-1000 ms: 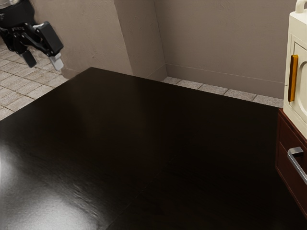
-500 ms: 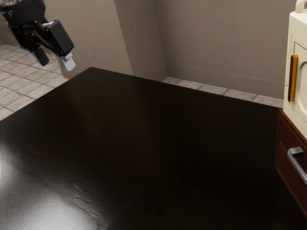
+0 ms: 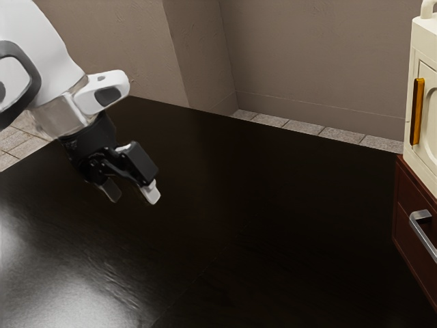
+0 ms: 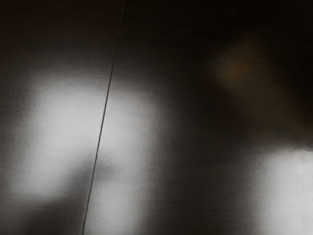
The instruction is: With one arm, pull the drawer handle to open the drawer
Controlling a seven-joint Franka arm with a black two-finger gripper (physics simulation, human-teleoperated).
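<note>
My gripper (image 3: 132, 195), its fingers standing wide apart, above the dark table (image 3: 287, 219); the metal handle (image 3: 419, 217) of the brown drawer (image 3: 407, 195) lies well apart.

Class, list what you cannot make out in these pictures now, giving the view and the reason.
- Handle's far end: exterior view, cut off by the right edge.
- Drawer's inside: exterior view, hidden by its front.
- White cabinet's far side: exterior view, beyond the right edge.
- Arm's base: exterior view, cut off at the left.
- Source of the brownish smudge on the table: wrist view, too blurred.
</note>
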